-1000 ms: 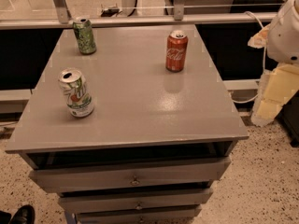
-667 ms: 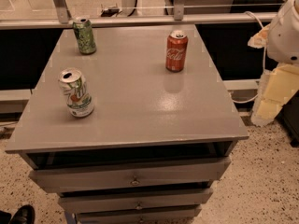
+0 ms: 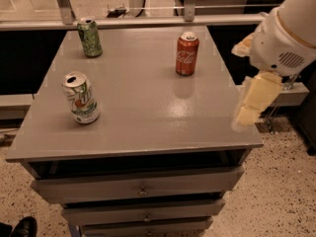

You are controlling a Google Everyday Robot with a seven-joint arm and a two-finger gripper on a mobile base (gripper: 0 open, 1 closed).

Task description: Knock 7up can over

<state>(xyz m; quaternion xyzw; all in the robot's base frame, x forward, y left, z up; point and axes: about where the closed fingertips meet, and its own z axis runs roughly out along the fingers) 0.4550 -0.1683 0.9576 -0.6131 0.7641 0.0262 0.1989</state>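
The 7up can (image 3: 81,98), white and silver with green lettering and a green lower band, stands upright near the left front of the grey table (image 3: 148,117). My gripper (image 3: 253,102), cream-coloured, hangs from the white arm (image 3: 289,38) over the table's right front edge. It is far to the right of the 7up can and touches nothing.
An all-green patterned can (image 3: 90,37) stands upright at the back left. A red Coca-Cola can (image 3: 187,54) stands upright at the back right of centre. The table is a drawer cabinet (image 3: 143,189). A rail (image 3: 148,21) runs behind it. Speckled floor lies around.
My arm and gripper have moved left, from beside the table to over its right front edge. The three cans have not moved.
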